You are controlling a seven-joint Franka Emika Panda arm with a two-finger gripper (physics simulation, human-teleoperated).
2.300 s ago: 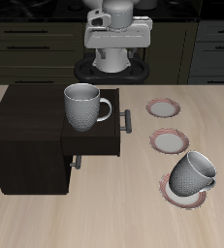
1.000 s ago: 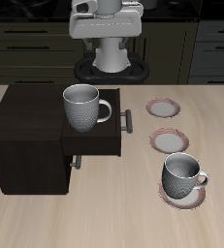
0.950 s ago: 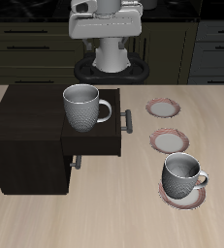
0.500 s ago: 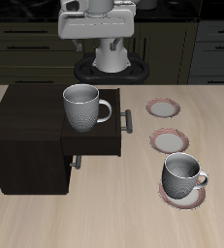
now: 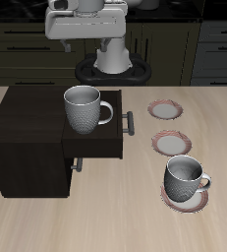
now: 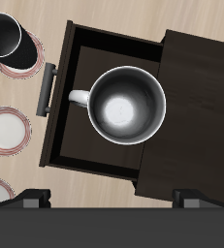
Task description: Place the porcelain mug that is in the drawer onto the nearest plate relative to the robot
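Your arm (image 5: 90, 25) hangs high above the open drawer (image 6: 94, 102), where the mug (image 6: 128, 105) stands upright; you cannot tell the gripper's state from here.

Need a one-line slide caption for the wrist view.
Porcelain mug upright in the open drawer; three plates alongside.
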